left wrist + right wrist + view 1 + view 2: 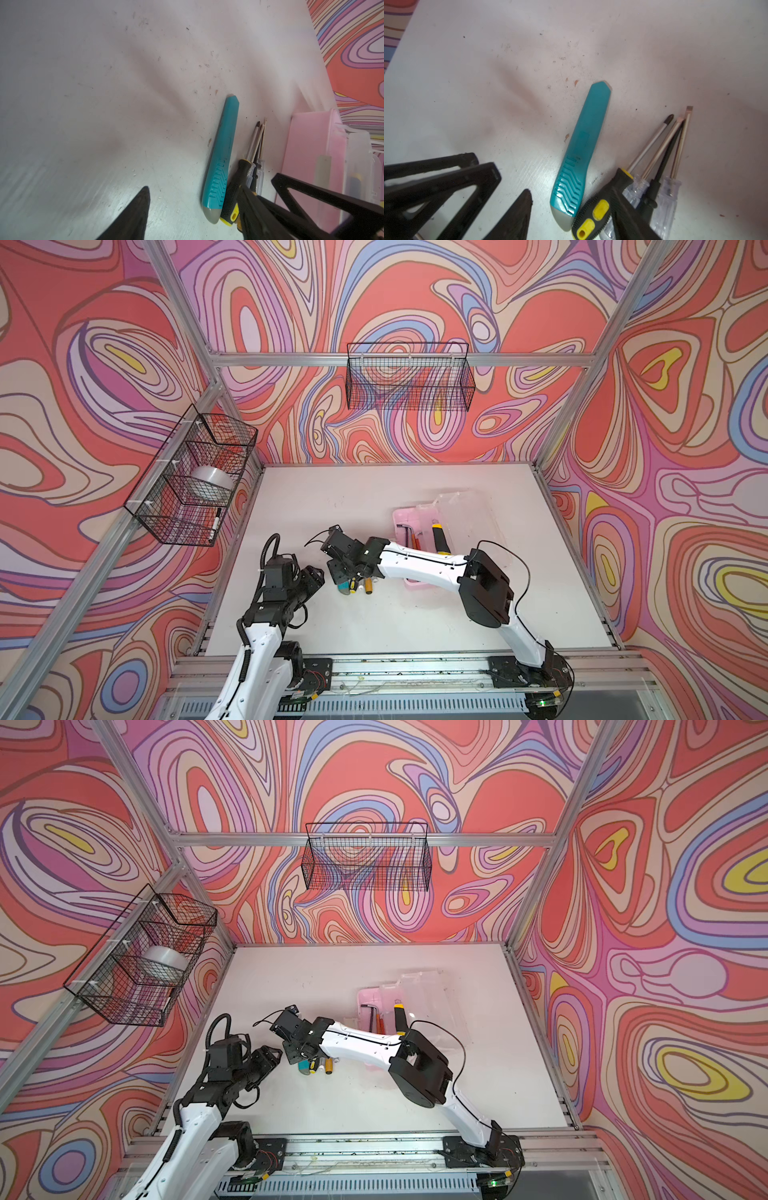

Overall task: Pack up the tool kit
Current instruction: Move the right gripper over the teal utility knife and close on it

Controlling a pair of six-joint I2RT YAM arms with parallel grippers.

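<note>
Jaw state: both pairs stand apart and hold nothing. My right gripper reaches across the middle and straddles the butt of the teal knife. One finger is over bare table, the other over the screwdrivers, probably because the knife lies tight against them. My left gripper hovers just beside the cluster, off that approach line. To the right, the case lies open with its clear lid folded back, ready for loading. The yellow-black knife lies inside.

Bare table open along teal knife, screwdrivers touching its other flank, pink case near
</note>
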